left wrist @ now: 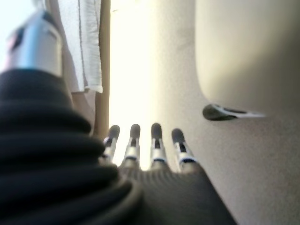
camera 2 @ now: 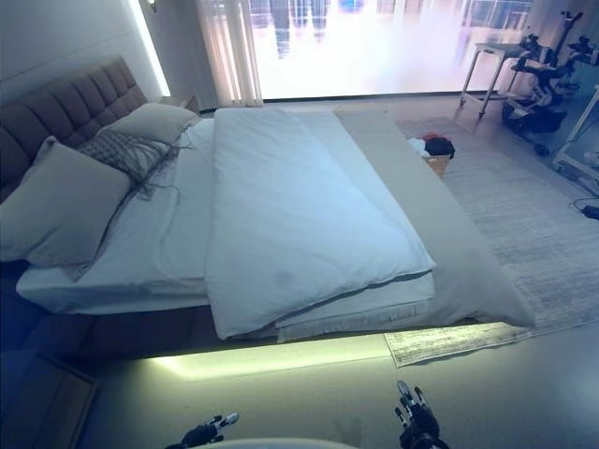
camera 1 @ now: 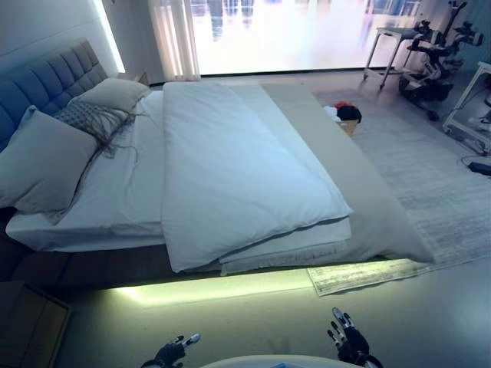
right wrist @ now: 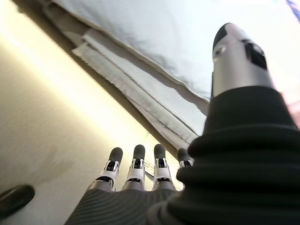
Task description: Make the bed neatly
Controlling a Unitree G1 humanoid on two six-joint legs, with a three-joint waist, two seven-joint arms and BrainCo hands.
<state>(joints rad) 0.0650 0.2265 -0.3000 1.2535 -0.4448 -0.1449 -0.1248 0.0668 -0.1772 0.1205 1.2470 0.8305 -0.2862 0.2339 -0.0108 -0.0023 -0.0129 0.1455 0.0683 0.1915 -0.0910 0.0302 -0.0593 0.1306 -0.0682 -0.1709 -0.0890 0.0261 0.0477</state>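
Grey bedroom floor [camera 1: 230, 322], lit by a yellow strip glowing under the bed frame, fills the near edge of the scene. Two robot hands hang low above it, short of the bed and touching nothing: the left hand [camera 1: 170, 353] and the right hand [camera 1: 349, 341], each with fingers straight and loosely spread, holding nothing. One pale patterned rug [camera 1: 430, 192] lies beyond them, its near corner tucked against the bed's foot and the rest running along the foot of the bed.

One large bed [camera 1: 92, 264] stretches across the middle. One white duvet [camera 1: 230, 176] lies folded over on itself along the middle of the mattress, its near edge overhanging the bedside, with a grey-beige bedspread [camera 1: 360, 192] showing beside it toward the foot. White sheet [camera 1: 123, 192] lies exposed between duvet and pillows. Three pillows sit against the padded headboard [camera 1: 54, 77]: one big plain pillow [camera 1: 42, 161] nearest, one patterned fringed cushion [camera 1: 88, 119] behind it, one plain pillow [camera 1: 115, 92] farthest.

Beyond the bed's foot stands one basket [camera 1: 345, 119] heaped with dark and red items. Sheer curtains [camera 1: 176, 38] hang at a bright window [camera 1: 291, 31], with a white table [camera 1: 387, 46] near it.
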